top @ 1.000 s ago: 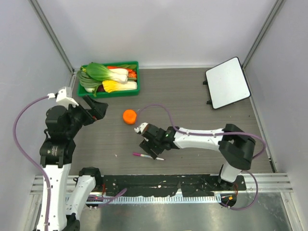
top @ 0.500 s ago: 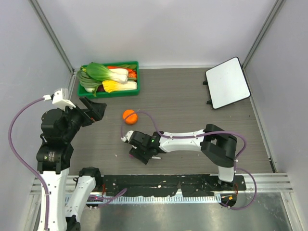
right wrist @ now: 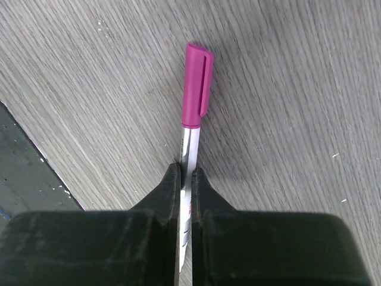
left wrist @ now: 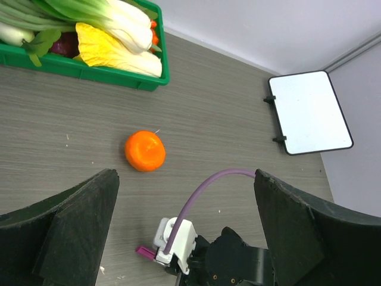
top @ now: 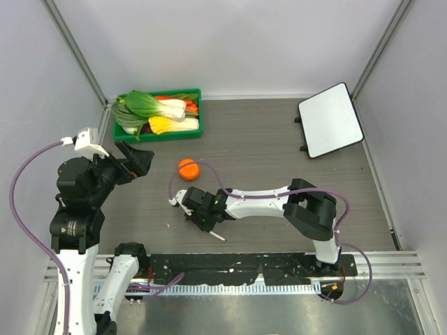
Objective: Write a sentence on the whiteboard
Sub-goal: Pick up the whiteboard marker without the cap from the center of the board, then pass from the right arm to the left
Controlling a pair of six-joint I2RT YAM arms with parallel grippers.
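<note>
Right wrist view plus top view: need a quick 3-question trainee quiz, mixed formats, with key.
1. True or false: the whiteboard has no writing on it.
2. The right gripper has its fingers shut on: A) an orange, B) the marker, C) a cable.
3. Which gripper has its fingers spread open, holding nothing?
Key: 1 true. 2 B. 3 the left gripper.
</note>
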